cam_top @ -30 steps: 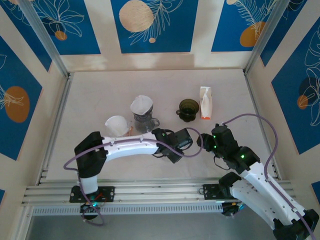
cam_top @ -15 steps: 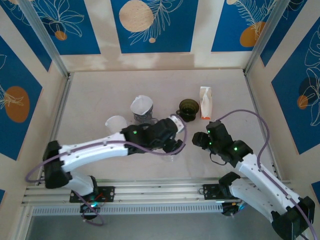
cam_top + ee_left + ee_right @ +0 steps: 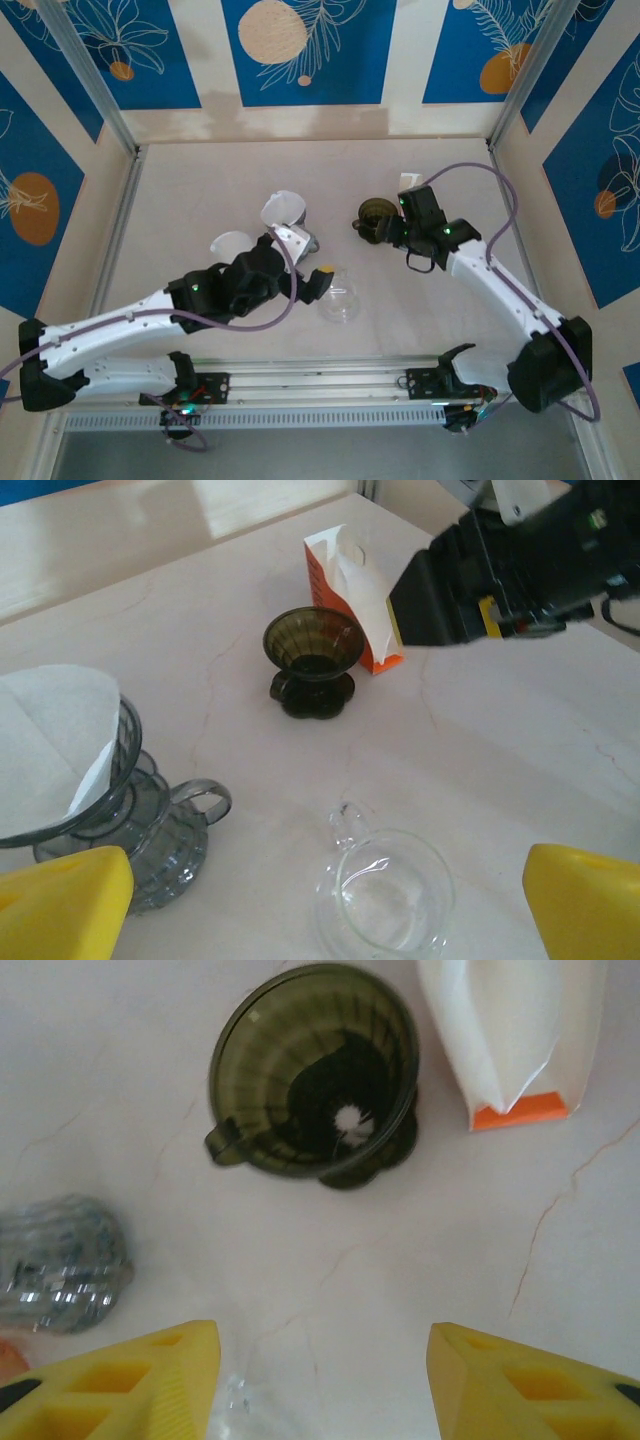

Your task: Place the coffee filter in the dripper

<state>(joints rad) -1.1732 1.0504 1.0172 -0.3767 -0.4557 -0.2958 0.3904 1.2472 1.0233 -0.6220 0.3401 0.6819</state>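
the right gripper [image 3: 320, 1360] is hovering empty, jaws apart, just short of the dark dripper [image 3: 315, 1070], with the filter pack [image 3: 510, 1030] standing beside it. the left gripper [image 3: 325, 905] is gaping wide over a clear cup [image 3: 385, 910], holding nothing. one coffee filter [image 3: 50, 740] is sitting in the grey ribbed dripper [image 3: 150, 830]. pinching a single filter edge lightly is looking wisest. no lettering is showing legibly.

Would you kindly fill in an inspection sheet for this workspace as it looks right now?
Surface: pale marbled table, no spills seen.
Job's things: dark dripper upright, empty; filter pack beside it; grey dripper already holds a paper filter.
Clutter: clear glass cup, empty.
Grippers: left gripper open, by the cup; right gripper open, near the dark dripper.
Cables: purple cables looped along both arms.
Surroundings: blue patterned wall panels.
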